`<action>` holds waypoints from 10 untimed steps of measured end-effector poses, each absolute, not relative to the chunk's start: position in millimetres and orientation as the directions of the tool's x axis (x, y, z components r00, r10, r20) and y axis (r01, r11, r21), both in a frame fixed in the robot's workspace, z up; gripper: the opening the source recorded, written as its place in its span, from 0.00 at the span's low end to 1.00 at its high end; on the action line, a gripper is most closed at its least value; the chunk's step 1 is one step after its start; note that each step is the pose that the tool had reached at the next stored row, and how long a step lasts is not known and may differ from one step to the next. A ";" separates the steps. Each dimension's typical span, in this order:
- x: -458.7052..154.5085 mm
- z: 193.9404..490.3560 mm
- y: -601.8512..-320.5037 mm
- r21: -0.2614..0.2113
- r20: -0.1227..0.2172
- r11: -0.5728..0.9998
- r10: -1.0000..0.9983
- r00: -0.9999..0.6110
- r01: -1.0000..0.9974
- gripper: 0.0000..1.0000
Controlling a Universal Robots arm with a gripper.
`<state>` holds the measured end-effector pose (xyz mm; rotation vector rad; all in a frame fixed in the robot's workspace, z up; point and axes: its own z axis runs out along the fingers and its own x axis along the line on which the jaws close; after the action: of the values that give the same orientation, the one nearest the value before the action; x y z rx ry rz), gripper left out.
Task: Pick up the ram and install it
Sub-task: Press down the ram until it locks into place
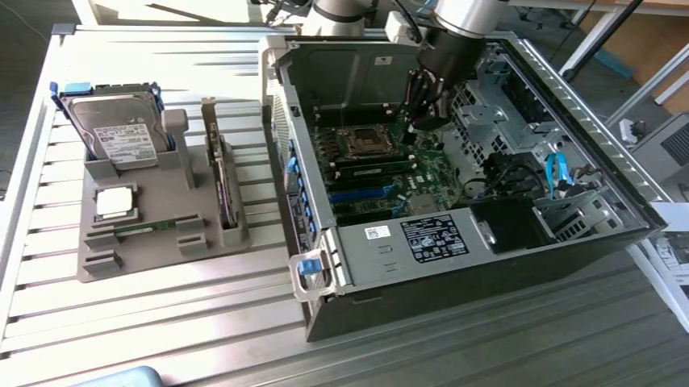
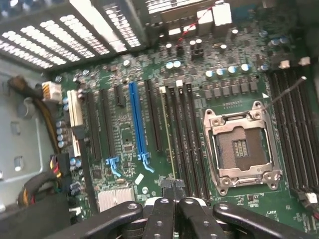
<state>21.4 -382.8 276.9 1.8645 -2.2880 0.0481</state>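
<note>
Slatted metal table (image 1: 161, 322) (sunlit workshop).

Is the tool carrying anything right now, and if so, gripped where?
Nothing held. The tool is shut and empty above the motherboard, with a ram stick already in a slot beneath it.

Hard drive (image 1: 122, 135), open computer case (image 1: 517, 242)
</note>
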 end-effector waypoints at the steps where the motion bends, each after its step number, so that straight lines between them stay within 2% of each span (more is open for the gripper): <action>1: 21.4 276.8 -382.8 0.094 0.167 0.232 -0.963 -0.214 -0.968 0.11; 10: 21.4 276.8 -382.8 0.094 0.167 0.407 -0.906 -0.389 -0.908 0.11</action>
<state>21.4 -382.8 276.8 1.6130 -2.4693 0.0184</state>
